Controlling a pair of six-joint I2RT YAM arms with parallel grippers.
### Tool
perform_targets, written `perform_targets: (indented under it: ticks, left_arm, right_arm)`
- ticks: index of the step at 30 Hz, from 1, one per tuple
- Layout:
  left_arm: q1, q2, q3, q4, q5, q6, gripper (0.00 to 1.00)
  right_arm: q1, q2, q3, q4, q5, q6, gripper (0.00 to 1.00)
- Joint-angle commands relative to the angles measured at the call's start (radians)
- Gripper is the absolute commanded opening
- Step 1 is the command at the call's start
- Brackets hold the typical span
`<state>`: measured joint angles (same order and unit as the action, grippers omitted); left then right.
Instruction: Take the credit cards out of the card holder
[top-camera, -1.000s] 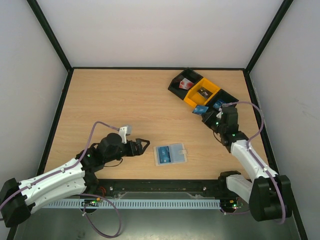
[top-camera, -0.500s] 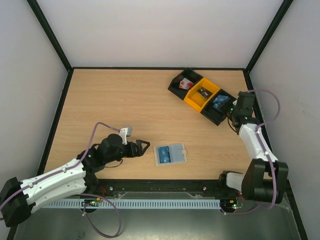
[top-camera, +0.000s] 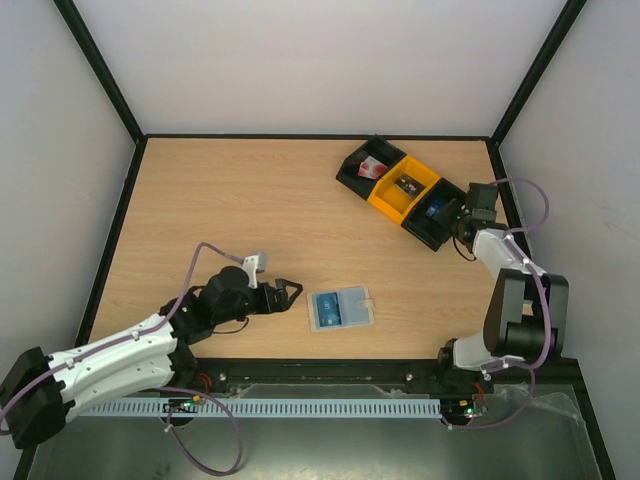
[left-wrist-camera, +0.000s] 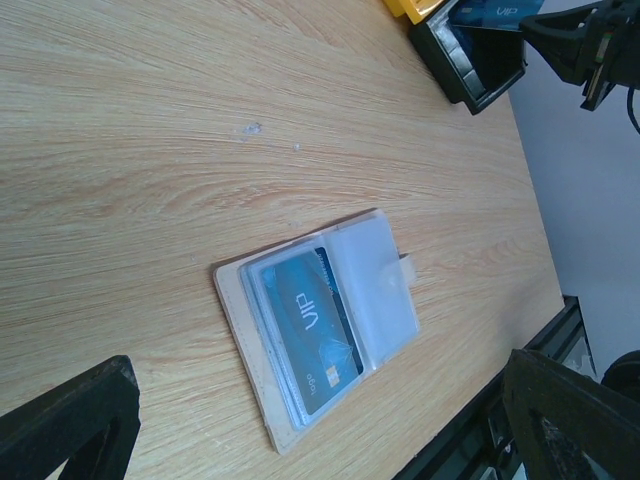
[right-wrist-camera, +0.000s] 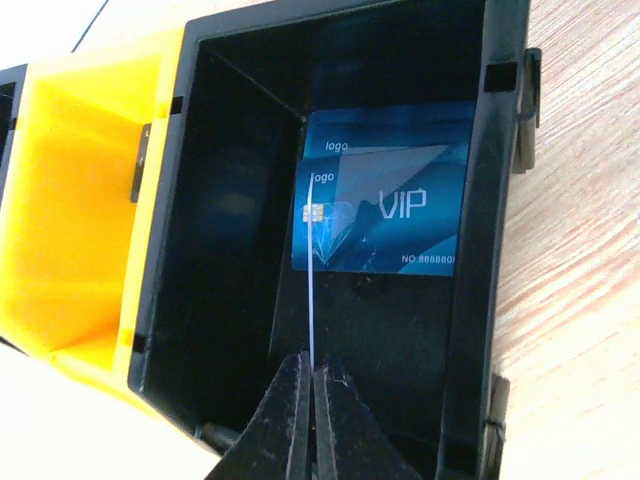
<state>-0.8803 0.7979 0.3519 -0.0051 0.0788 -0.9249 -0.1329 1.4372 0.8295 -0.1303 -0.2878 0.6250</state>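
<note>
Our left gripper (top-camera: 285, 292) gapes empty just beside the card holder (top-camera: 341, 308), mid-table, a credit card (left-wrist-camera: 312, 325) left inside. Two cards (right-wrist-camera: 400, 215) lie in the black bin (right-wrist-camera: 230, 200); our right gripper (right-wrist-camera: 312, 400), closed, pinches a third card (right-wrist-camera: 311, 260) edge-on above them.

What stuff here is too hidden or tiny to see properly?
Right wrist view: the held card is edge-on in the right gripper, so its face is hidden.
Right wrist view: the black bin cuts off the number on the lying card.
Top view: the item in the yellow bin is too small to identify.
Left wrist view: the blue card covers anything beneath it in the card holder.
</note>
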Motion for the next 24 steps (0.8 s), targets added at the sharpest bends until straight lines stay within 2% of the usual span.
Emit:
perform_targets:
  ticks: [1, 14, 24]
  left_arm:
    - [0.005, 0.028, -0.007, 0.034, 0.010, 0.006, 1.00]
    - [0.007, 0.102, -0.001, 0.073, 0.029, 0.006, 1.00]
    - [0.010, 0.111, -0.004, 0.094, 0.033, -0.014, 1.00]
  right_arm:
    - [-0.017, 0.055, 0.040, 0.092, -0.004, -0.036, 0.02]
    - [-0.055, 0.208, 0.089, 0.135, -0.032, -0.039, 0.02]
    - [-0.057, 0.211, 0.093, 0.120, -0.018, -0.025, 0.17]
